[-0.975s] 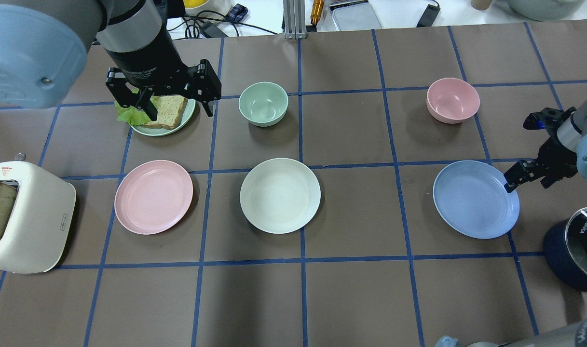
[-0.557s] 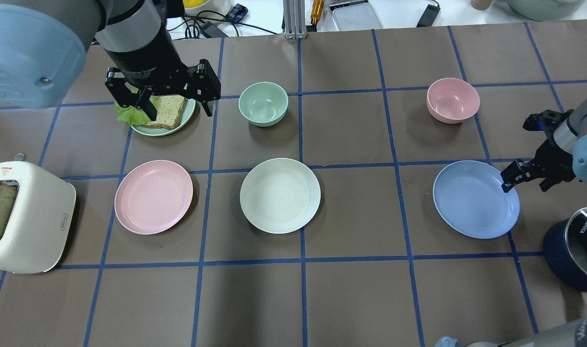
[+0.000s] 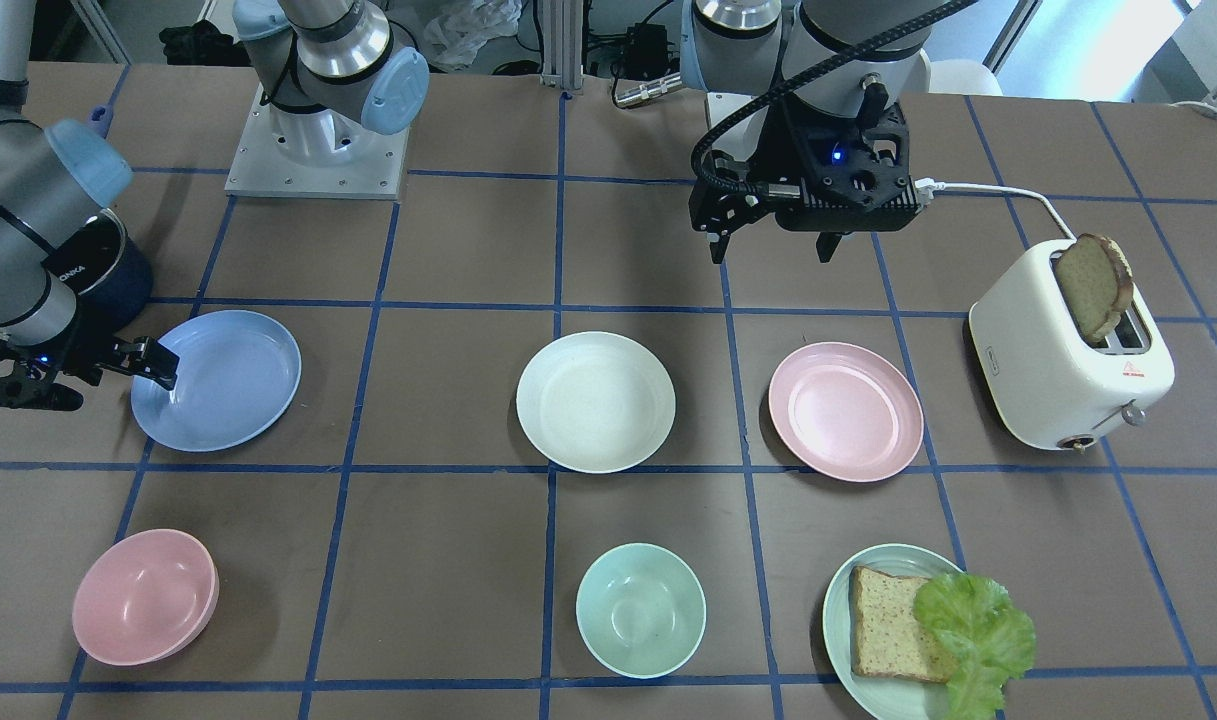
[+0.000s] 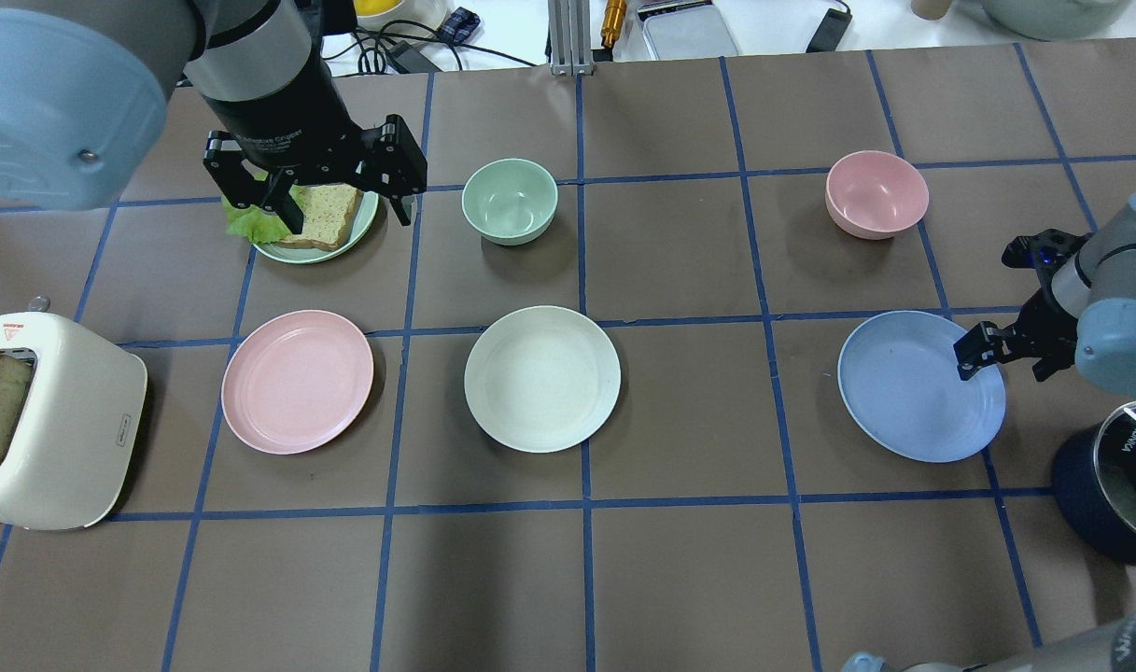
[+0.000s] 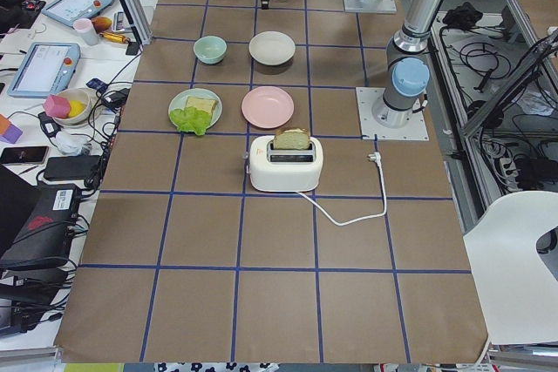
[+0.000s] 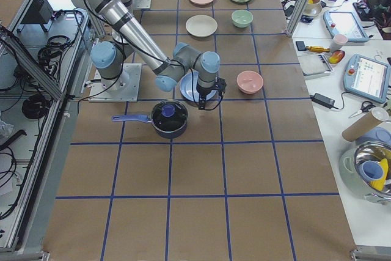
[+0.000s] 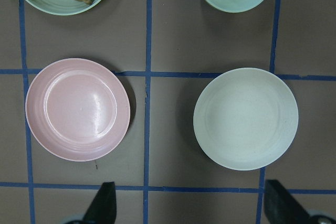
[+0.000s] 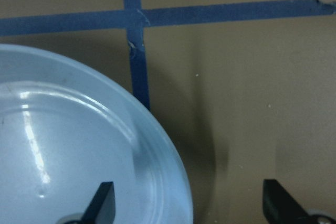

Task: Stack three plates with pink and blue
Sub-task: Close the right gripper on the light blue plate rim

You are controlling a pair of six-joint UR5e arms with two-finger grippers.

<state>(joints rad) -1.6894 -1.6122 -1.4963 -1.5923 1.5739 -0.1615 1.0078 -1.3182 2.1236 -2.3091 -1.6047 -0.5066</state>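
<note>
The pink plate (image 4: 297, 382), the cream-white plate (image 4: 541, 379) and the light blue plate (image 4: 913, 387) lie apart in a row on the brown table. My right gripper (image 4: 1004, 362) is open and low at the blue plate's right edge. In the right wrist view (image 8: 189, 205) one finger is over the blue plate (image 8: 63, 145) and the other is outside its rim. My left gripper (image 4: 343, 210) is open and empty, held high; its wrist view (image 7: 191, 208) looks down on the pink plate (image 7: 77, 109) and the cream-white plate (image 7: 245, 118).
A pale green plate (image 4: 343, 241) with bread and lettuce lies behind the pink plate. A mint bowl (image 4: 510, 201) and a pink bowl (image 4: 876, 193) stand behind the row. A toaster (image 4: 54, 420) is at the left, a dark pot (image 4: 1114, 481) at the right.
My right gripper has moved left, so one finger now reaches over the blue plate's rim. The left arm and the plates have not moved.
</note>
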